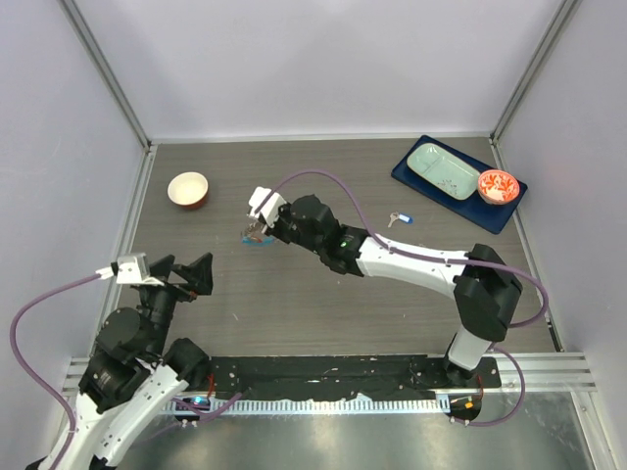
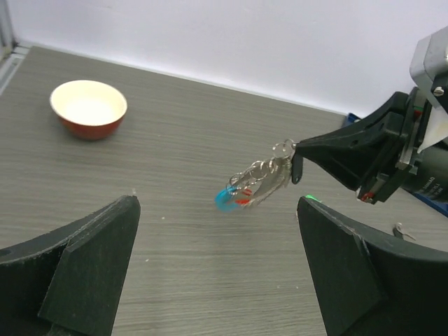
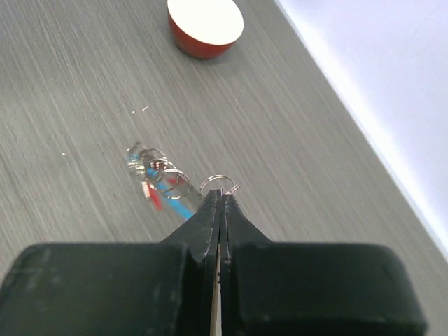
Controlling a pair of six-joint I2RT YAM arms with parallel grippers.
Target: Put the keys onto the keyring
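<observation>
The right gripper (image 3: pixel 220 199), jaws shut, pinched the keyring (image 2: pixel 260 180), which hung at two o'clock from the wide-open left gripper (image 1: pixel 182 269). A blue-headed key (image 1: pixel 397 218) lay well apart at the keyring's three o'clock.

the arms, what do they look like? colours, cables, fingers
The left arm and right arm are black with white sections. A purple cable loops along each. The left gripper and right gripper have black wedge-shaped fingers.
</observation>
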